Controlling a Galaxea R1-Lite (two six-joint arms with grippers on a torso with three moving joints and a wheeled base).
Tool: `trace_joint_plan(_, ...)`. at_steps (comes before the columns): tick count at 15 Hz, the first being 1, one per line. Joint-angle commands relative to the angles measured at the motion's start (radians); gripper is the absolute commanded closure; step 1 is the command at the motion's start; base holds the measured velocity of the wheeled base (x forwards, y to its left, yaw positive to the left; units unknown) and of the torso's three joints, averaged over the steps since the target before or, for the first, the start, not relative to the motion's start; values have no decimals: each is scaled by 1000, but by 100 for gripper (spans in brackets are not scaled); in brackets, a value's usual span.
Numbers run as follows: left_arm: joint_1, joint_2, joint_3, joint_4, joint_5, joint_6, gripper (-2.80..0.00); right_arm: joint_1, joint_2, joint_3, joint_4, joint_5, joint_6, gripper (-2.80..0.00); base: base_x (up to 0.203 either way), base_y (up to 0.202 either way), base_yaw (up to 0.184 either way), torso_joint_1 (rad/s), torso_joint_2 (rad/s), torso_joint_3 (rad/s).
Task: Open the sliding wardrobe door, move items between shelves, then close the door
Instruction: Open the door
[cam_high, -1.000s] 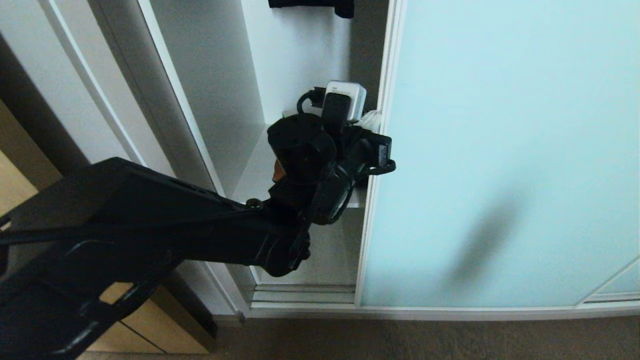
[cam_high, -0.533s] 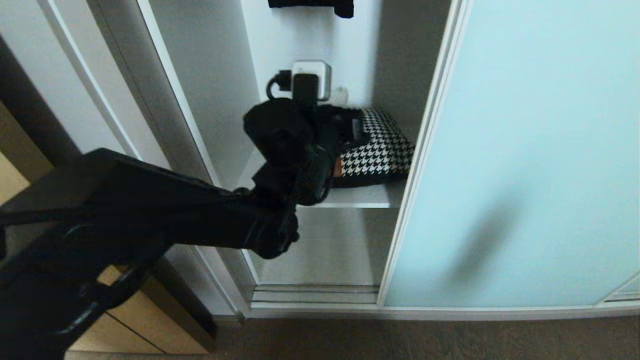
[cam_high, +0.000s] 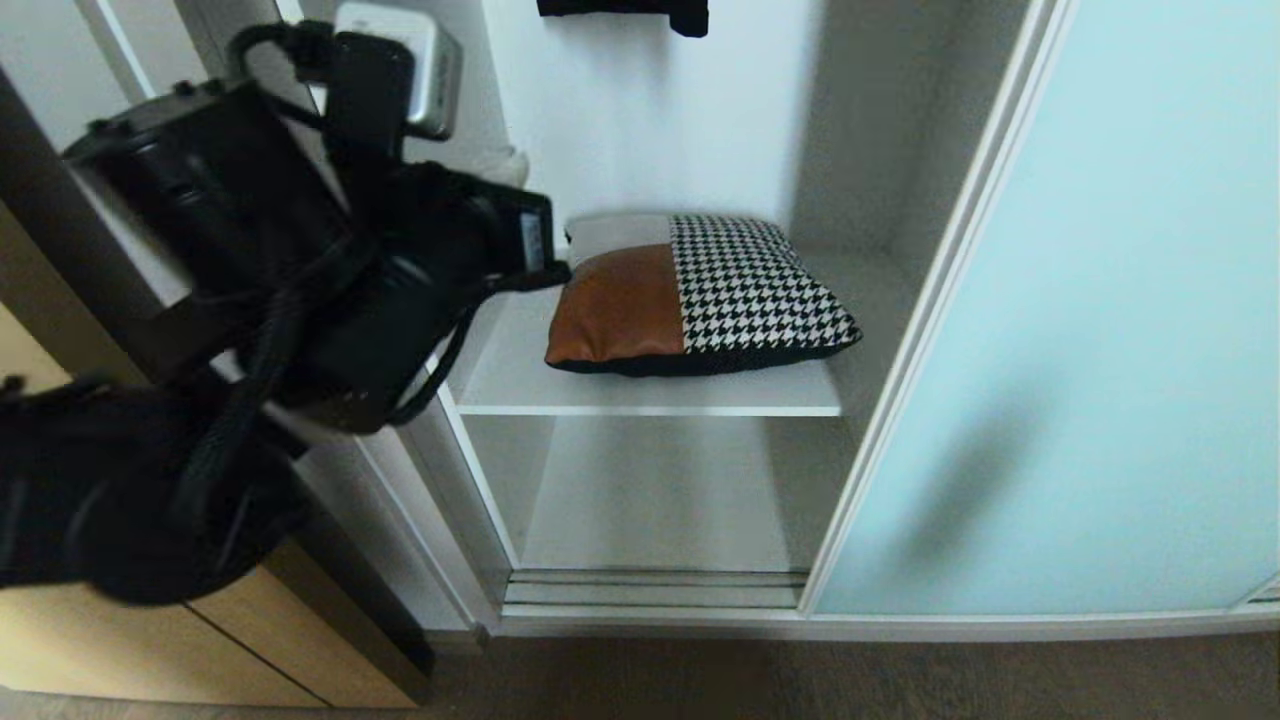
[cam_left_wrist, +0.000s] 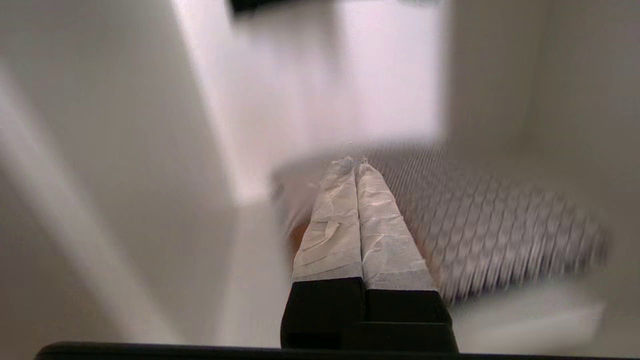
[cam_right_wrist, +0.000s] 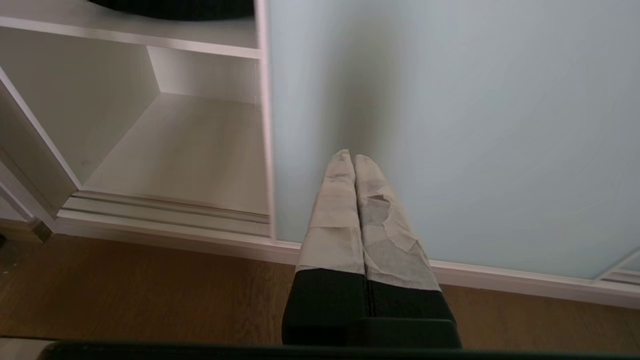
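The left gripper (cam_high: 505, 165), its taped fingers pressed together on nothing, is seen at the wardrobe's left wall. Just right of it and lower, the square patchwork cushion of rust-brown, cream and houndstooth (cam_high: 700, 295) lies on the white upper shelf (cam_high: 640, 400). Fingers are best opened before the cushion's near edge is approached. Further right, the frosted pale aqua sliding door (cam_high: 1100, 350) stands slid aside; the right gripper (cam_right_wrist: 352, 165) is parked shut before it.

I am not finding any text, brand, number or sign that I can read. A small pale label (cam_high: 531, 240) is sitting on the black body of my left arm, but its print is too small and I am not managing to read it.
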Motion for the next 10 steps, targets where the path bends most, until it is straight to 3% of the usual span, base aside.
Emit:
trace_joint_plan(1, 8, -219, 188, 0, 27, 14, 0, 0, -2, 0, -1, 0, -1, 0, 0, 0, 0, 0, 0, 0)
trace_joint_plan(6, 67, -599, 662, 15, 215, 21, 0, 1, -2, 0, -1, 1, -1, 0, 0, 0, 0, 0, 0, 0)
trace_joint_plan(10, 258, -860, 831, 46, 273, -5, 0, 0, -2, 0, -1, 1, -1, 0, 0, 0, 0, 0, 0, 0)
